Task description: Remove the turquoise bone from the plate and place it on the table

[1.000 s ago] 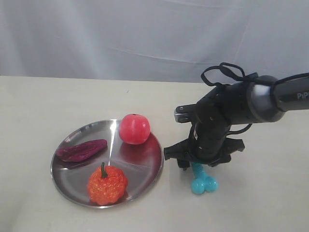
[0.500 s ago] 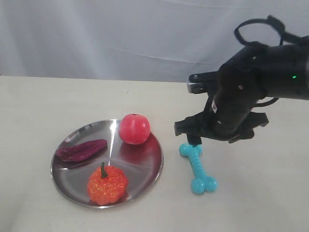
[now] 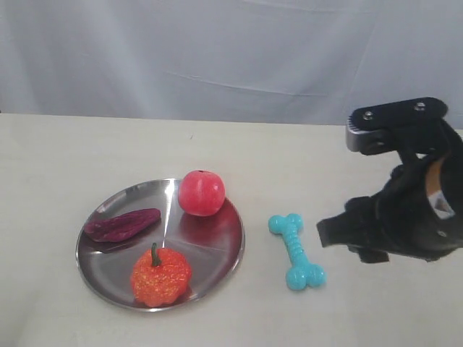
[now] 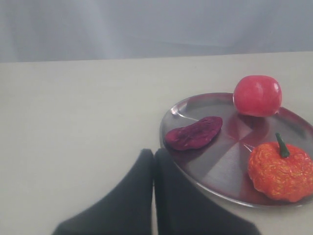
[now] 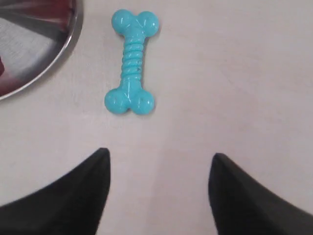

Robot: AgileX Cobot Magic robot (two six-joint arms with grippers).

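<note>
The turquoise bone (image 3: 296,251) (image 5: 131,62) lies flat on the cream table (image 3: 304,159), just right of the silver plate (image 3: 210,249) (image 5: 63,54) and apart from its rim. My right gripper (image 5: 159,155) hovers open and empty above the table, to the right of the bone in the exterior view, where the arm's dark body (image 3: 405,217) hides its fingers. My left gripper (image 4: 154,154) is shut with nothing in it, close to the plate (image 4: 215,161) on the side of the purple piece; it does not show in the exterior view.
On the plate sit a red apple (image 3: 201,193) (image 4: 257,95), a purple sweet potato (image 3: 121,224) (image 4: 193,133) and an orange pumpkin (image 3: 160,277) (image 4: 280,171). A pale curtain (image 3: 217,50) hangs behind the table.
The right arm has let go of the bone, risen and pulled away to the right. The bone stays lying on the table where it was set.
</note>
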